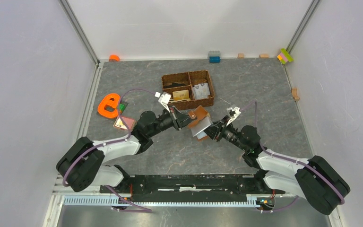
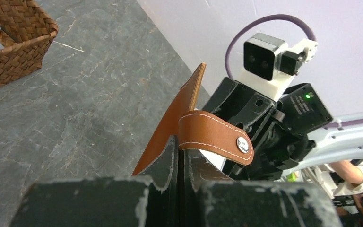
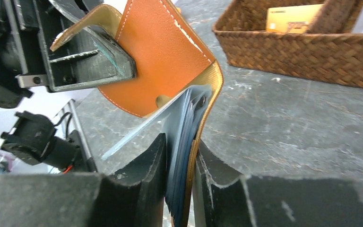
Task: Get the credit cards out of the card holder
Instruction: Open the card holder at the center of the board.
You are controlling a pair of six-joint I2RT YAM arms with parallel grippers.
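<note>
L gripper (image 2: 179,147) is clamped shut on one brown flap of the card holder (image 1: 199,121); R gripper (image 3: 182,151) is closed on the other, grey-blue-lined flap. It is held off the table (image 1: 264,94) betw. the arms, near the basket (image 1: 188,74) w/ a gold-tan card (image 1: 181,95).

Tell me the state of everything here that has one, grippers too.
card holder: open, lifted off the table, held between both grippers.
left gripper: shut on the card holder's brown flap.
right gripper: closed on the card holder's pale-blue side.
pale card: in the card holder, partly sticking out.
gold card: out, lying in a basket compartment.
basket: upright on the table.
</note>
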